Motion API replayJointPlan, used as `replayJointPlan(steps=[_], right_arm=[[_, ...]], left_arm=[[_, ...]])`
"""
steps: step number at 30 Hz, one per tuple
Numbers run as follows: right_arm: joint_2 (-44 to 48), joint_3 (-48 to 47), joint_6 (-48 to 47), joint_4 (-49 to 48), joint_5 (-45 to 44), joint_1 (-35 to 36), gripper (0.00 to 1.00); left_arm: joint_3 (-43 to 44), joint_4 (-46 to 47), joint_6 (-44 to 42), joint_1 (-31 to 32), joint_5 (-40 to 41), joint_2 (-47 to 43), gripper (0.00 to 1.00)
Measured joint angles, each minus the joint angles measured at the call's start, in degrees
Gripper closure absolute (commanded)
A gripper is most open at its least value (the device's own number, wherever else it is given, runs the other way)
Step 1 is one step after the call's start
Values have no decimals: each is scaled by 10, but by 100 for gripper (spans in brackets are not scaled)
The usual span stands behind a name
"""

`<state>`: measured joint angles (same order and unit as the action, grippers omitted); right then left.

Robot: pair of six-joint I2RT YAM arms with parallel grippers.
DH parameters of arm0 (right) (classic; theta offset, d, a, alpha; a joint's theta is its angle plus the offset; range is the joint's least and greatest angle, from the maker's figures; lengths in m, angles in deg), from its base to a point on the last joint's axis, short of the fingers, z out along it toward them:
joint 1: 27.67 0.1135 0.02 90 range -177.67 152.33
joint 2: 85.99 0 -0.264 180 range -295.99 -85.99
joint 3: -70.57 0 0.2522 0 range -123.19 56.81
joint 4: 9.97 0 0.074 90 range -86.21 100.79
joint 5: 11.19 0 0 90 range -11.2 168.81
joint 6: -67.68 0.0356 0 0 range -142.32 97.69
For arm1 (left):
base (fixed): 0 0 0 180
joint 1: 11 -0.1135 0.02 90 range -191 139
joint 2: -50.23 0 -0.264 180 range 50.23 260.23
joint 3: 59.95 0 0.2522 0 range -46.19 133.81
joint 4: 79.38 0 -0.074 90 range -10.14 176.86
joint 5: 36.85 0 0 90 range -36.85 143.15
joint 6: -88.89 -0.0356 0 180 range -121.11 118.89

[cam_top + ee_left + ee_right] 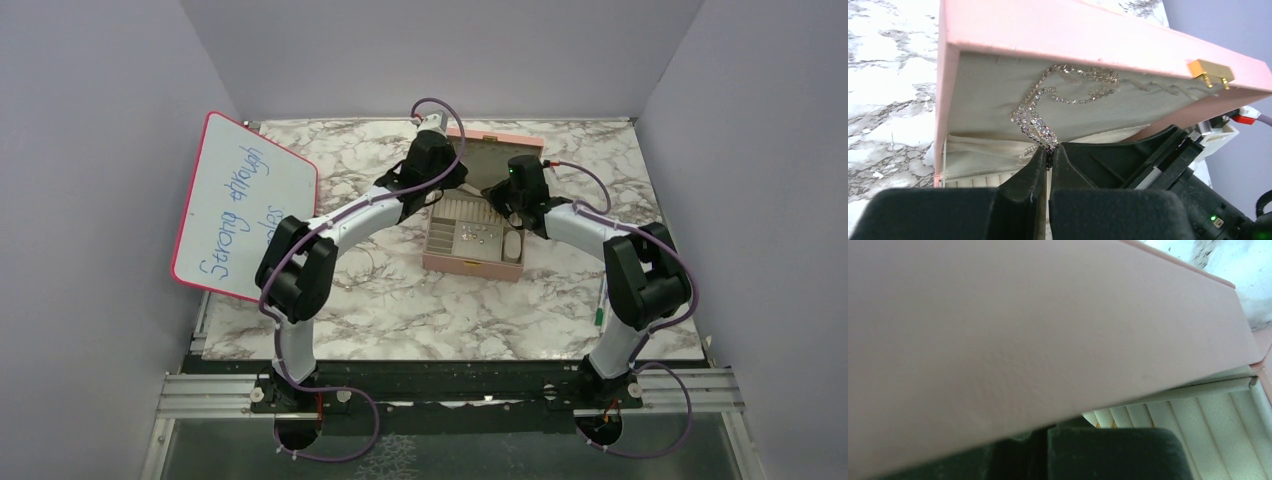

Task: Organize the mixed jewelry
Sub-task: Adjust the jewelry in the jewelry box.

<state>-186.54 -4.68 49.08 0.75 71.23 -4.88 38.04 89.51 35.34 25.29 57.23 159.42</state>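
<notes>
Looking from big to small, we start with the marble table (380,300), hard and smooth, white with grey swirls. A white board (240,205) with a red rim leans at the left of the top view. The pink box (470,262) sits open in the middle, and its lid (1073,35) stands up at the far side. The lid is flat and stiff, pink outside, with soft grey cloth inside.

Our left gripper (1049,156) is the one nearer the job. At the bottom middle of the left wrist view its two dark fingers are squeezed together, and they pinch the low end of the sparkly chain (1035,115). From the jaws the chain runs up and to the right, in loose loops across the cloth. It is thin, floppy and bumpy with tiny shiny stones, so we think it will sag and swing when pulled.

Our right gripper (1045,435) is squeezed shut too, low in its own view, just under the pink lid. We cannot tell if it holds the lid or only sits by it.

Cream rolls (1198,420) line the tray. The small gold and silver pieces (478,237) lie there, too tiny to tell apart. A hard, shiny gold clasp (1210,70) sits on the lid's edge, upper right.
</notes>
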Motion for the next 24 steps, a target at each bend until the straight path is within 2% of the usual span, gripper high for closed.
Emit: replayJointPlan(steps=[4,13,20,24], right_arm=[[1,5,-2,-9,2,0,99],[11,18,-24,-20,16,-3,99],[25,37,-50,-46,21,-3,99],[30,37,-66,-44,29,-3,99]], left_arm=[[9,8,0,-3,-11,0,100],[53,15,6,-6,-17,30,91],[53,3,9,-6,-16,48,73],[53,-8,9,-6,-15,48,69]])
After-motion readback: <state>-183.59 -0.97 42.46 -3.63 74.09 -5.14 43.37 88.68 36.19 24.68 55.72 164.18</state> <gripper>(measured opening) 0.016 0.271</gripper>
